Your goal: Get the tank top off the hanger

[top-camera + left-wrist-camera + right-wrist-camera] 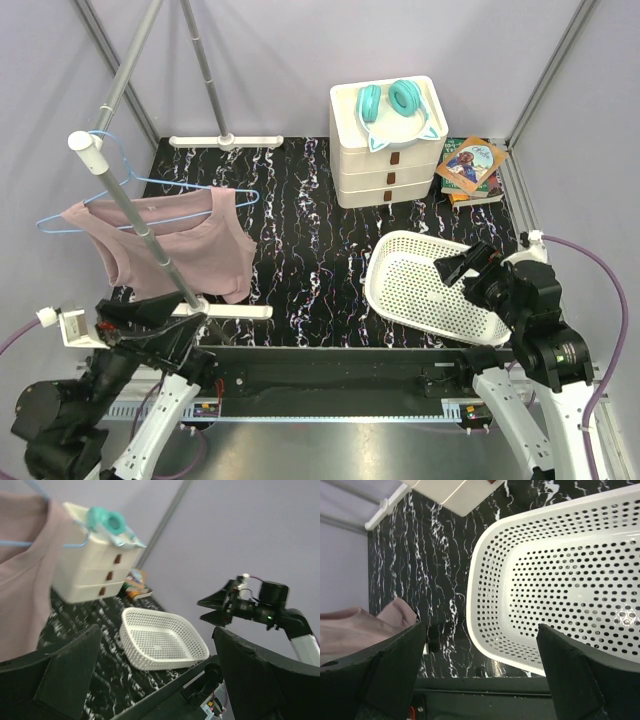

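Note:
The dusty-pink tank top (175, 250) hangs on the light-blue wire hanger (165, 185), whose hook loops over the slanted grey rail (140, 225) at the left. My left gripper (165, 325) is raised, just in front of the top's hem, open and holding nothing. Its wrist view shows the tank top (20, 575) and hanger wire (75, 544) at the upper left, outside the open left gripper (156, 635). My right gripper (462, 272) hovers open over the white basket (378, 275). Between the spread fingers of the right gripper (480, 627) lie only mat and basket; the tank top (355, 627) shows far left.
A white three-drawer unit (385, 165) with teal headphones (390, 105) on top stands at the back centre. Books (470, 168) lie to its right. The rail's white base bars (230, 311) (225, 141) rest on the black marbled mat (300, 230). Metal frame posts rise at the corners.

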Tool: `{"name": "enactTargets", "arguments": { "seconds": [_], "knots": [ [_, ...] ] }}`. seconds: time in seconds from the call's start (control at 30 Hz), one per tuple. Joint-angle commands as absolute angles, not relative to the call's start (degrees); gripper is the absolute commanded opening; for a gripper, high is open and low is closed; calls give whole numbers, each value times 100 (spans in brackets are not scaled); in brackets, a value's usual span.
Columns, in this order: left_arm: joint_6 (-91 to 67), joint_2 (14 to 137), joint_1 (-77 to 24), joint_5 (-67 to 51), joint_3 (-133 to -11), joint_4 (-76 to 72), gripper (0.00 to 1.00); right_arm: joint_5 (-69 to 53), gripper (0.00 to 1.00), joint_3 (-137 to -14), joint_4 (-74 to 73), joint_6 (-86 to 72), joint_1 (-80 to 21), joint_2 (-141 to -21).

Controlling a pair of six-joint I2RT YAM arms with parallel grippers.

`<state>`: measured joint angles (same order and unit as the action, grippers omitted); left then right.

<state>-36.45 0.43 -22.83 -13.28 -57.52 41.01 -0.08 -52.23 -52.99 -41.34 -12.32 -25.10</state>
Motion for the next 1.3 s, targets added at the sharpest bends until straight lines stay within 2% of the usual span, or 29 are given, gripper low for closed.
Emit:
{"name": "enactTargets", "arguments": {
  "seconds": [0.0, 0.13, 0.27, 0.4, 0.53, 0.63, 0.93, 1.13, 1.27],
  "knots": [
    [-3622, -159, -2355, -387, -6564, 6230, 99, -1070, 100, -5089, -4616, -3261, -1222, -2575],
    [-3542, -342, -2461, -527, -6601, 6215, 99, -2054, 100, -5106, -3562, -3375, -1213, -3171],
    [-3603, -265, -2645, -344, -6548, 6450, 99, -2532, 100, -5658, -3042, -3191, -1536, -4767],
    [-3612, -141, -2716, 70, -6583, 6898, 99, -1250, 100, -6842, -2980, -2796, -3187, -5658],
    [-3726, -185, -2838, 404, -6671, 7005, 99, -1169, 100, -7908, -2647, -2260, -4226, -6826],
    [-3849, -176, -2961, 536, -6785, 7163, 99, -1282, 100, -8568, -2269, -1296, -4903, -7398],
    [-4122, -316, -3199, 668, -7084, 7506, 99, -2619, 100, -10843, -1995, 517, -5238, -9234],
    [-4368, -413, -3436, 791, -7321, 7821, 99, -2935, 100, -11792, -2048, 852, -5229, -10220],
    [-4596, -466, -3673, 835, -7313, 7884, 99, -3277, 94, -12602, -2223, 747, -5256, -10923]
  ]
}}
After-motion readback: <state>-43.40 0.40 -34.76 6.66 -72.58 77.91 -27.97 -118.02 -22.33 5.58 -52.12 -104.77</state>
